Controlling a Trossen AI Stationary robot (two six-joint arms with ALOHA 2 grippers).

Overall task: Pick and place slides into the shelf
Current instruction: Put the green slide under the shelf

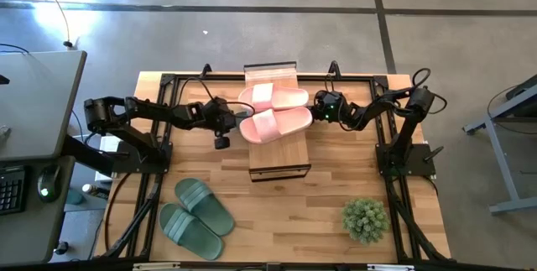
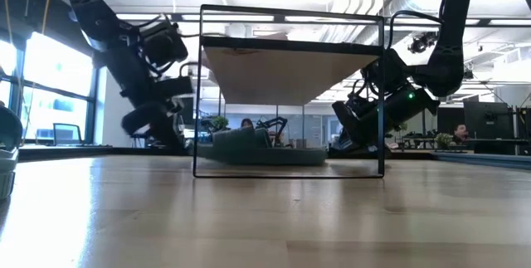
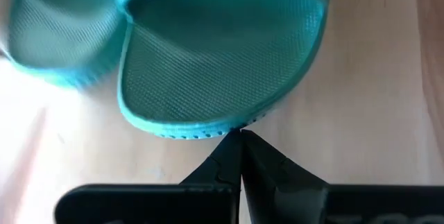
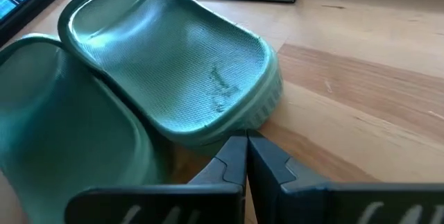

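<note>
A small rack with a light wood plank top and a thin black metal frame [image 1: 278, 167] stands in the middle of the big wooden table [image 1: 285, 221]. Two pale pink rubber slides [image 1: 274, 112] lie side by side on its top, toward the far end.

The left gripper [image 1: 225, 120] is low beside the rack on the left. In the left wrist view its two dark fingers [image 3: 236, 156] are pressed together, holding nothing, just at the edge of a sage-green rubber slide [image 3: 215, 57] on the wood. A second green slide [image 3: 52, 40] lies next to that one.

The right gripper [image 1: 323, 108] is low beside the rack on the right. Its dark fingers [image 4: 244, 156] are also pressed together and hold nothing. They sit right by the other end of the same pair of sage-green slides.

Another pair of sage-green slides [image 1: 197, 216] lies on the near left part of the table, well apart from the rack. A small green potted plant [image 1: 365, 219] stands at the near right.
</note>
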